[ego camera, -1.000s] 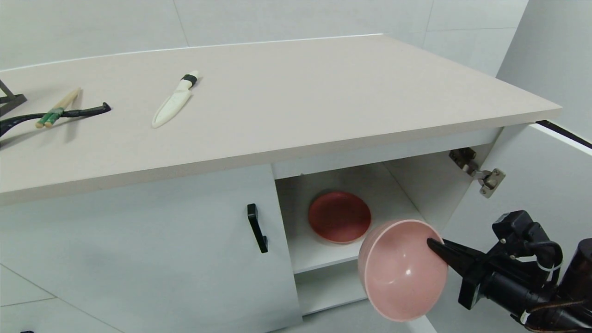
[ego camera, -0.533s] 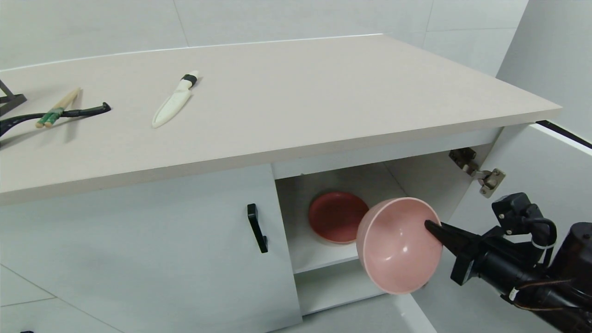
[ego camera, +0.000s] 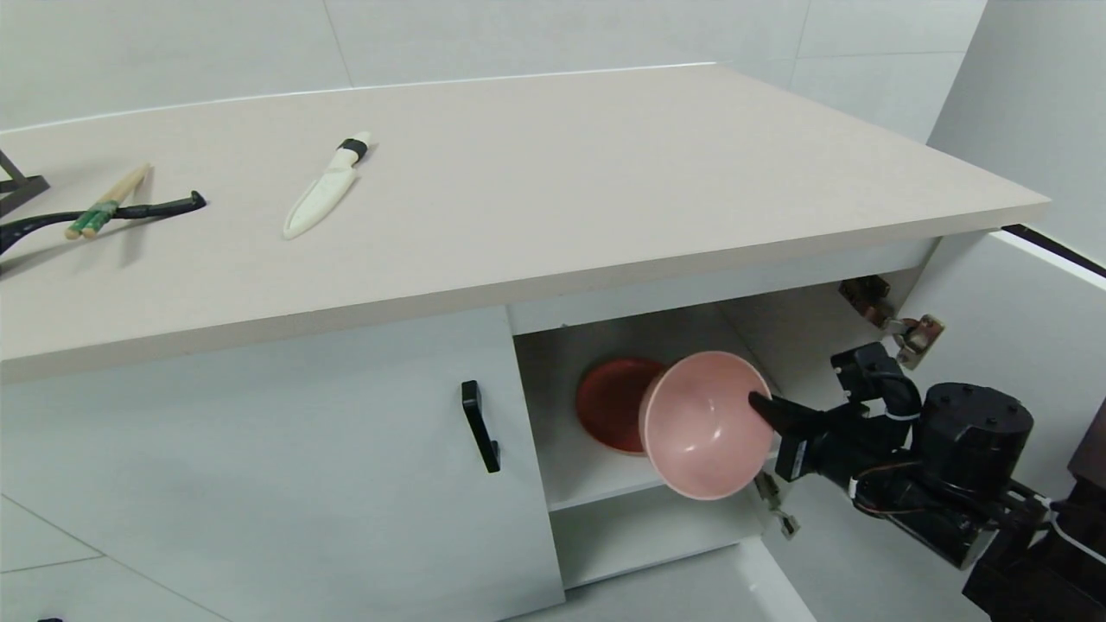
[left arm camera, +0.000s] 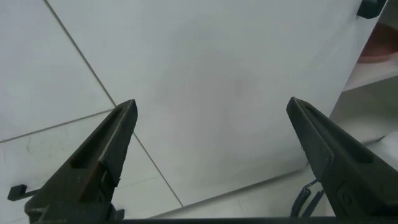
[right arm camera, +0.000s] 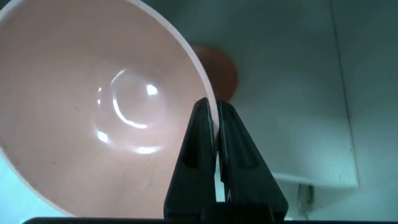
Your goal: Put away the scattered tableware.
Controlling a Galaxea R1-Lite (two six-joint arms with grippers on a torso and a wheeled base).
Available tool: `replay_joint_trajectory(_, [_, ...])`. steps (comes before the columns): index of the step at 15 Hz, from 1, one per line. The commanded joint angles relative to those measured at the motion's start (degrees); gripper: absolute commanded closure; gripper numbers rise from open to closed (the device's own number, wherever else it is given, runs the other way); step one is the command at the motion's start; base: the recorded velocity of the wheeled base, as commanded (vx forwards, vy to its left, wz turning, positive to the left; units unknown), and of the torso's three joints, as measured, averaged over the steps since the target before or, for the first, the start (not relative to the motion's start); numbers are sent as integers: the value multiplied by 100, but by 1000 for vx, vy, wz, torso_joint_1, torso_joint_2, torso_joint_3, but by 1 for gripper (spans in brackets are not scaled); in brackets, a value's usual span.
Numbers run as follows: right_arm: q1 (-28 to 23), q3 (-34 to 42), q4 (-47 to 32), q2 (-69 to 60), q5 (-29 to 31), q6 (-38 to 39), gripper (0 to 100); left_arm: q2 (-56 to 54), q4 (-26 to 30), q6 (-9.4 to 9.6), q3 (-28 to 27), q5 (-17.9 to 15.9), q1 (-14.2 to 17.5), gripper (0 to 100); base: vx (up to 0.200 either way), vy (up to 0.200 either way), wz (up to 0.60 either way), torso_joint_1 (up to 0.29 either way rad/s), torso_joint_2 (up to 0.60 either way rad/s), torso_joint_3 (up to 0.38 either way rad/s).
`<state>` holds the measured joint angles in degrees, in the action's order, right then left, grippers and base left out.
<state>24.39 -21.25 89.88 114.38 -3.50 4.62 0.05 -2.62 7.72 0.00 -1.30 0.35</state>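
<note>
The right gripper (ego camera: 760, 410) pinches the pink bowl (ego camera: 696, 428) by its rim between closed fingers, tilted at the cabinet mouth, lower right of centre. The red plate (ego camera: 609, 402) lies on the shelf (ego camera: 587, 484) just behind-left. The left gripper (left arm camera: 211, 143) has its fingers wide.

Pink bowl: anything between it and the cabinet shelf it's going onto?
Nothing visible blocks it. The cabinet door is swung open, and the pink bowl, pinched at its rim by the right gripper, is tilted at the opening. A red plate occupies part of the shelf behind the bowl.
</note>
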Motion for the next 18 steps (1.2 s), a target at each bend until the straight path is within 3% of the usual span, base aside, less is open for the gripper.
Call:
replay_joint_trajectory(1, [-22,-494,12,233,-46,-5,100,-5,-2,-16,0,34,0,0,0,0,0,0,0,0])
replay_joint_trajectory(3, [-22,-749,12,295,-63,-5,100,-5,-2,19,0,43,0,0,0,0,0,0,0,0])
replay_joint_trajectory(5, [-22,-872,12,400,-81,-5,100,-5,-10,-130,0,51,0,0,0,0,0,0,0,0])
replay_joint_trajectory(7, [-49,-1118,-111,400,-169,-14,100,-5,-2,-121,0,43,0,0,0,0,0,0,0,0])
replay_joint_trajectory(10, [-66,-1821,-929,506,-195,-14,100,-5,-2,37,0,7,0,0,0,0,0,0,0,0])
replay_joint_trajectory(11, [-66,-2068,-1412,629,-195,-23,100,-5,-2,28,0,-28,0,0,0,0,0,0,0,0])
replay_joint_trajectory(13, [-75,-2358,-1526,963,-195,-67,100,-5,-2,-130,0,60,0,0,0,0,0,0,0,0])
replay_joint_trajectory(17, [-75,-2797,-1816,1235,-186,-137,100,-5,-125,-69,0,-133,0,0,0,0,0,0,0,0])
replay_joint_trajectory(18, [-75,-2955,-2027,1279,-177,-146,100,-5,-72,-139,0,-379,0,0,0,0,0,0,0,0])
